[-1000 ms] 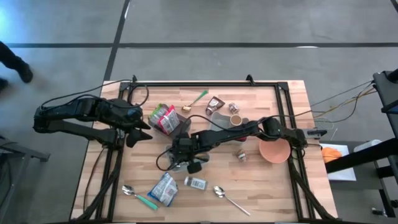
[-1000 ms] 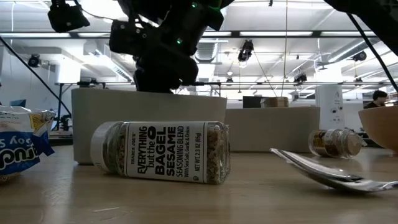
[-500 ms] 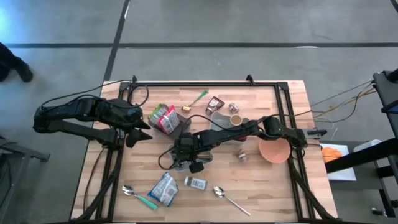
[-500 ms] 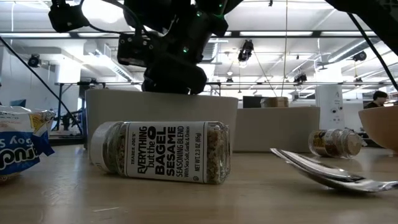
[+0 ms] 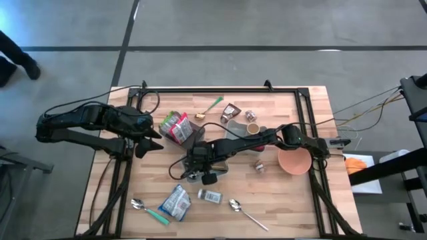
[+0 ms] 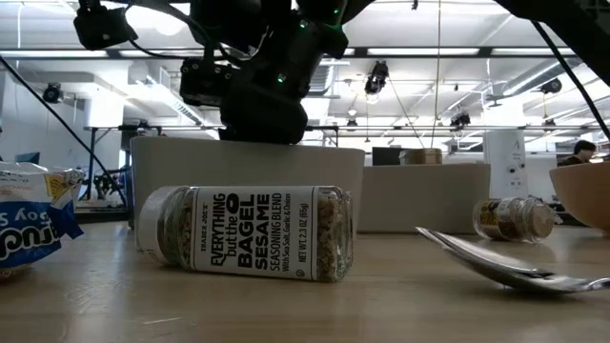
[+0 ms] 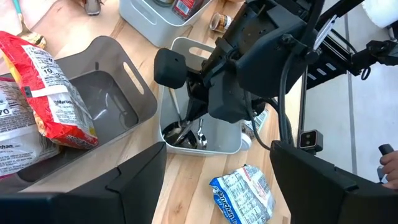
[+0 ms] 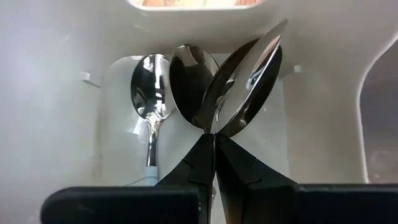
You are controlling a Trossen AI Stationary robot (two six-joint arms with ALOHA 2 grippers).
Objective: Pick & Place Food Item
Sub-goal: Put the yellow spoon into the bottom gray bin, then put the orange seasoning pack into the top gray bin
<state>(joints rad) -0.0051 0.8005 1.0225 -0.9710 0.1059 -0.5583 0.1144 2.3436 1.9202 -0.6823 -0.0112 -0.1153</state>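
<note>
My right gripper (image 5: pixel 195 172) reaches down into a small white bin (image 7: pixel 231 144) at the table's middle and is shut on a metal spoon (image 8: pixel 245 78). Three more spoons (image 8: pixel 149 93) lie in the bin. My left gripper (image 7: pixel 217 180) hangs open above the table's left part (image 5: pixel 157 139), holding nothing. Food items: red ramen packets (image 7: pixel 43 93) lean over the rim of a grey bin (image 7: pixel 99 93), a blue-white snack bag (image 5: pixel 175 202) lies near the front edge, and a seasoning bottle (image 6: pixel 248 233) lies on its side beside it. My right gripper pinches the spoon's neck (image 8: pixel 214 127), just behind its bowl, between the two fingertips (image 8: pixel 233 165). The fingers slant down from above into the bin. The spoon's bowl points at the bin's floor and is tilted to one side; its handle is hidden behind the fingers.
Near the front edge lie a metal spoon (image 5: pixel 243 212) and a green-handled spoon (image 5: pixel 148 210). A pink bowl (image 5: pixel 293 161) stands at the right, with a small jar (image 5: pixel 259 165) beside it. At the back are a cup (image 5: pixel 253 128), a brown packet (image 5: pixel 230 110) and a green spoon (image 5: pixel 210 107).
My right gripper has rolled a little and sunk slightly deeper into the white bin, staying shut on the spoon. The bin has slid a short way toward the table's right edge, then stayed still.
</note>
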